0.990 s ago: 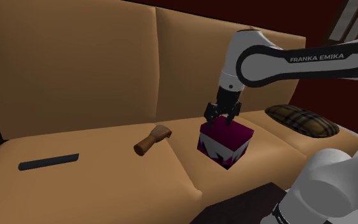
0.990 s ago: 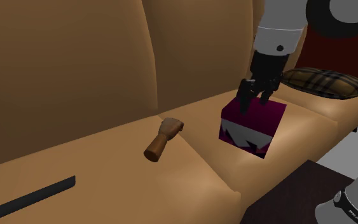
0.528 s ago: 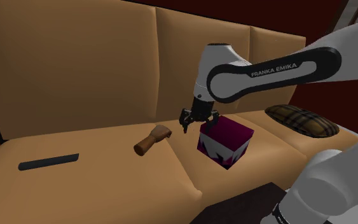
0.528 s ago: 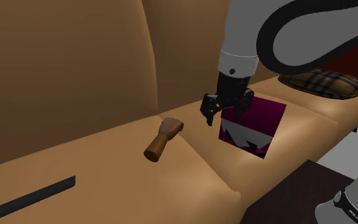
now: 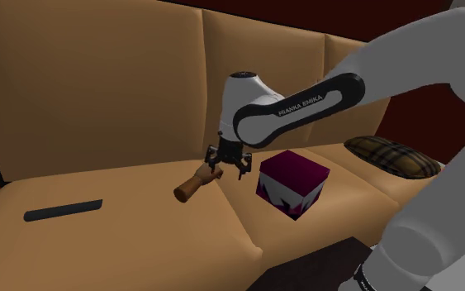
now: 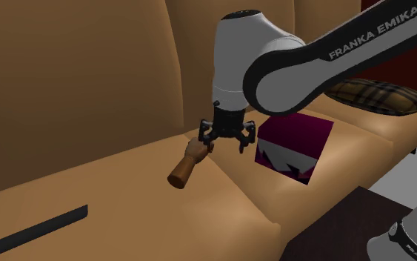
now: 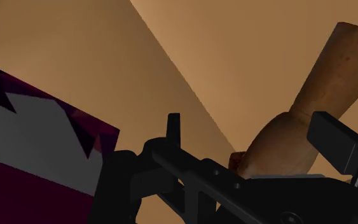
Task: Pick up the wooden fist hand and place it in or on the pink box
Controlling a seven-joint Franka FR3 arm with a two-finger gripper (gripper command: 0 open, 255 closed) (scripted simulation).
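**Wooden fist point(image 5: 191, 188) between parted jaws**

I see it lying on the sofa point(image 5: 123, 227) seat near the magenta box point(image 5: 295, 178), to the box's left in the shoulder view. My jaws stand apart around its knuckle end.

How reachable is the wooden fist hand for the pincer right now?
Probably yes: the open pincer hovers right by the wooden fist hand, nothing between them; the magenta box sits aside.

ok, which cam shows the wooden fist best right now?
Second exterior view: the wooden fist lies nearly whole on the sofa seat, fingers above its knuckle end. Shoulder view: fingers overlap that end. Wrist view: close, partly behind a finger.
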